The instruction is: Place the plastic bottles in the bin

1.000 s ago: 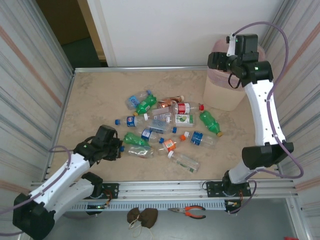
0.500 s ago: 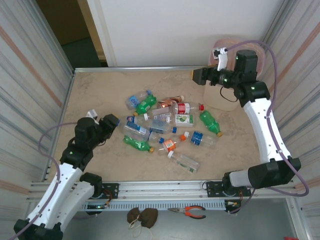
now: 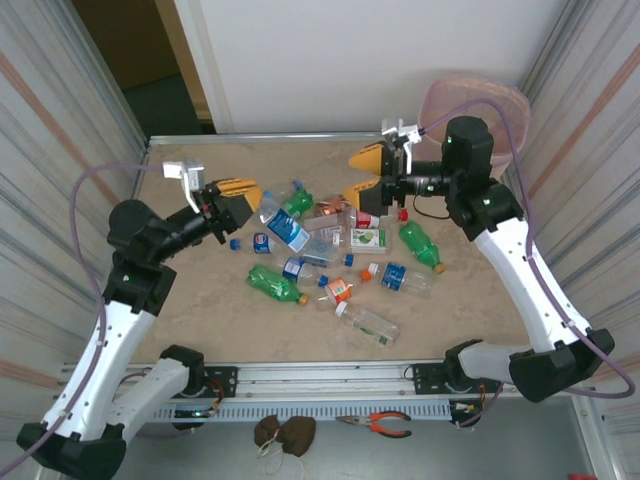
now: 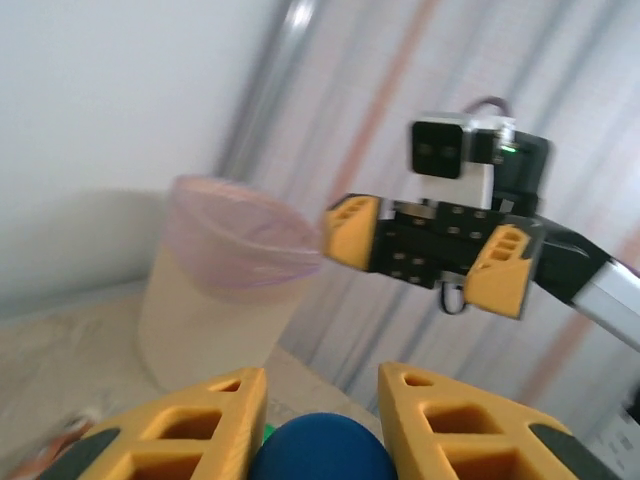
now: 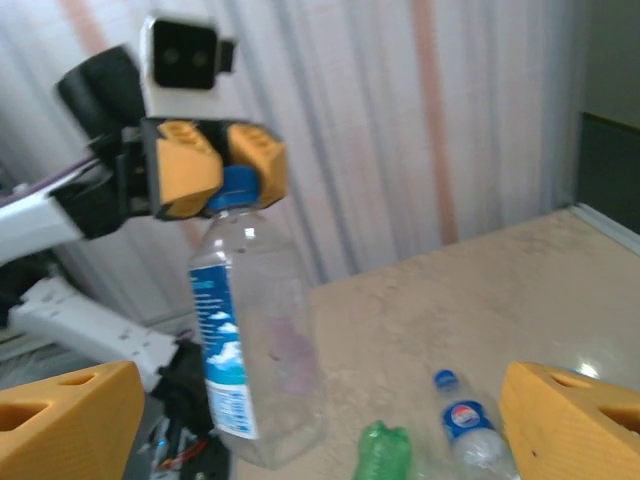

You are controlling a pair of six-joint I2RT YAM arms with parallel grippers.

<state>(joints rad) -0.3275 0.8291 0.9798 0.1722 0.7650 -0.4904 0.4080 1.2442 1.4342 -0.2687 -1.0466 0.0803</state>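
My left gripper [image 3: 250,200] is lifted over the table's left half and shut on the blue cap [image 4: 320,450] of a clear plastic bottle [image 3: 283,226] with a blue label. The bottle [image 5: 255,350] hangs from the cap, tilted, in the air. My right gripper [image 3: 352,177] faces it from the right, open and empty, with its fingers [image 5: 70,420] wide apart. Several other plastic bottles [image 3: 340,260] lie in a heap at mid-table, among them a green one [image 5: 385,450] and a blue-capped one [image 5: 465,420]. The bin [image 3: 475,105], beige with a pink liner, stands at the far right corner behind the right arm.
Corrugated walls close in both sides of the table [image 3: 200,300]. A metal rail runs along the near edge, with pliers [image 3: 375,423] lying beyond it. The bin [image 4: 220,290] stands behind my right gripper [image 4: 430,250] in the left wrist view.
The left arm rose from the table's near left, carrying the blue-labelled bottle up. The right arm swung from the bin leftwards over the heap, its jaws opening wider.
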